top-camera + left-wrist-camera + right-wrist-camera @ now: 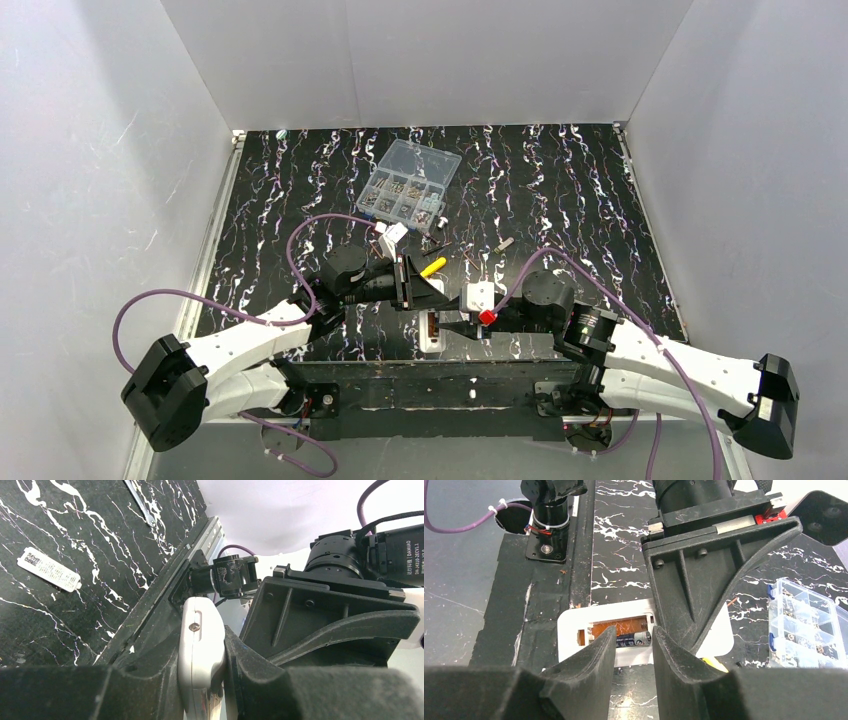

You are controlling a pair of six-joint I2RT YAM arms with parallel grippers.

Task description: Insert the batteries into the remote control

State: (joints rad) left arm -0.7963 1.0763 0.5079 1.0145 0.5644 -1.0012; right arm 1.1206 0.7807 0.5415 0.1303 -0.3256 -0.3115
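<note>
Top view: the remote control (pixel 430 343) lies by the worktop's (pixel 560 190) near edge, long axis near-to-far; a shove could send it off. Left wrist: the left hand (pixel 202 660) clamps a white screw-holed piece (pixel 199 630), which might slip. Right wrist: the right hand (pixel 634 652) straddles a battery (pixel 635 638) in the upturned bay, grip unclear; half-seated, it may spring out

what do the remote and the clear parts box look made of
White rectangular remote control: likely matte moulded plastic, evenly opaque with a dull sheen. Clear compartment box: likely glossy transparent plastic; its dividers and contents show through the walls, and its edges catch the light.
</note>
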